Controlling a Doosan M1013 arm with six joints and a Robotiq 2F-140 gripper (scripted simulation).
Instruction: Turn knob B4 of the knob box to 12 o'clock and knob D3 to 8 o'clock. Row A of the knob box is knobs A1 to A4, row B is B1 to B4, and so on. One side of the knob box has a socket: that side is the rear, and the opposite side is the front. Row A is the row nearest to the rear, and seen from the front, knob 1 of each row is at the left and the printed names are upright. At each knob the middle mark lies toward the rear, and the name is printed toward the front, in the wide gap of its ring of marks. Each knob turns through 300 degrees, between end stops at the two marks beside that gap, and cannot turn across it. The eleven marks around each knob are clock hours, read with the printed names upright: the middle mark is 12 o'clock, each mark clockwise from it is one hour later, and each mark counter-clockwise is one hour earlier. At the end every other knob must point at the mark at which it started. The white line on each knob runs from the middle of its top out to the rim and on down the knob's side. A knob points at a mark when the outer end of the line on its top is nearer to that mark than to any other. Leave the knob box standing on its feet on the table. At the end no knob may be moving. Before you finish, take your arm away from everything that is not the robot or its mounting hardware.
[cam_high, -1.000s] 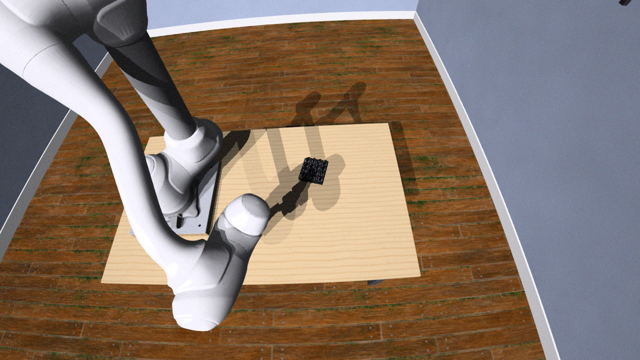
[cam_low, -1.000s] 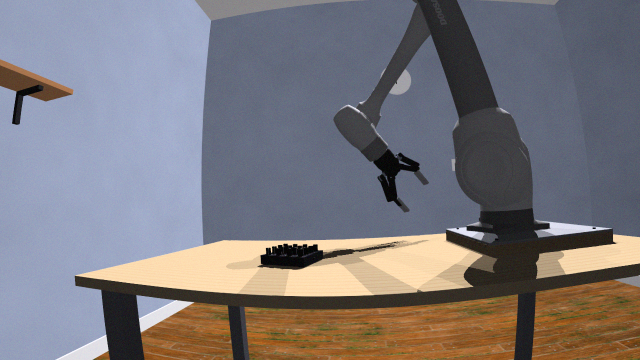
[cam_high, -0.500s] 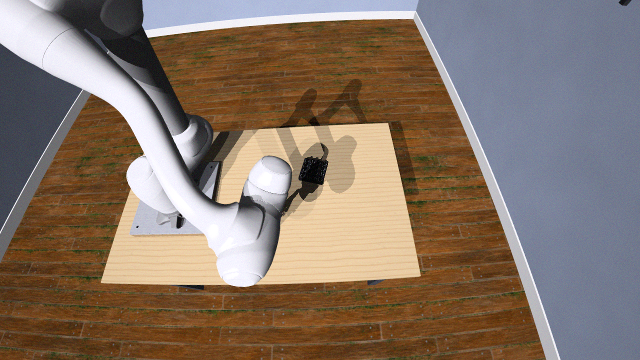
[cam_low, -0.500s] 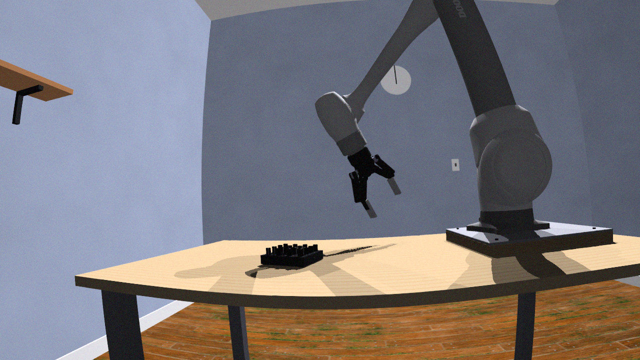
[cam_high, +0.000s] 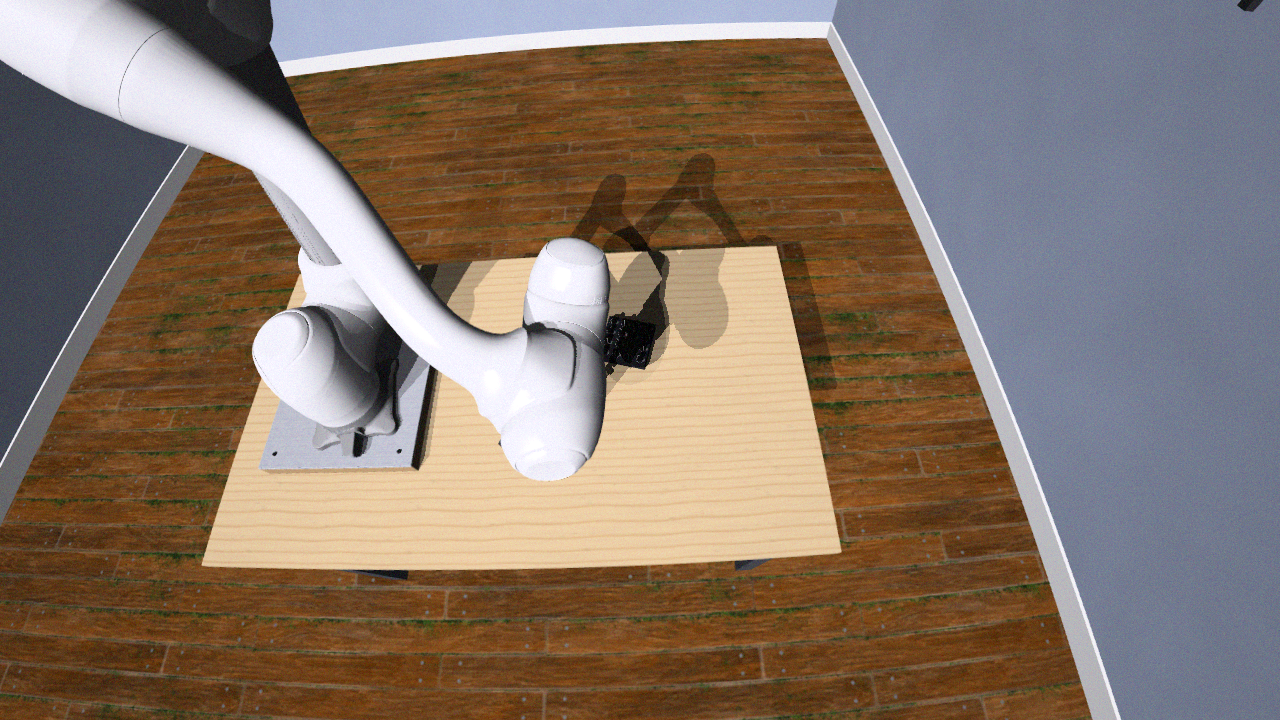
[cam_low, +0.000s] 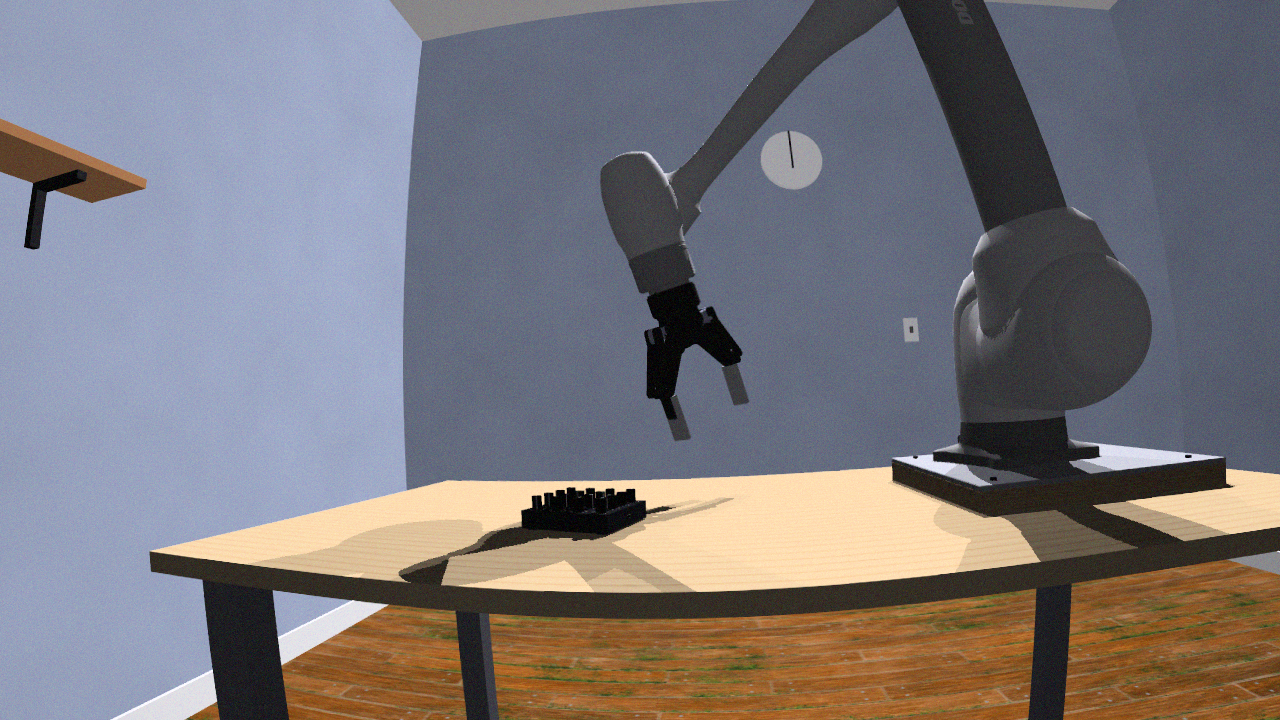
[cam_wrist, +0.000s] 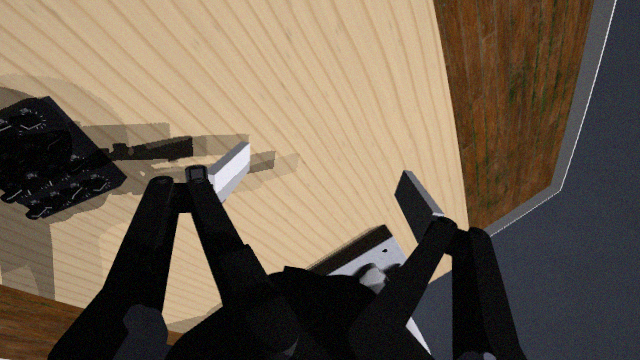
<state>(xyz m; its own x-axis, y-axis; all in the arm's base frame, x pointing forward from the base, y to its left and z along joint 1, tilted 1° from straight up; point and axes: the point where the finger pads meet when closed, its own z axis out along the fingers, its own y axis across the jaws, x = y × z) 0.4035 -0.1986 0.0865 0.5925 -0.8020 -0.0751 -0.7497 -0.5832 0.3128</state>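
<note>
On the tabletop (cam_low: 805, 546) the knob box (cam_low: 583, 510) stands untouched; the gripper (cam_low: 707, 407), spread wide and empty, hovers above-right, so both knob turns likely remain.

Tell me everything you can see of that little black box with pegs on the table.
The knob box is a small, flat, square black block that looks like plastic. Short black knobs stand upright in rows on its top, with faint white lines and marks around them in the wrist view. It sits level on the pale wooden table, partly in the arm's shadow. Nothing touches it but the table: the robot's hand hangs open in the air above and to its side.
</note>
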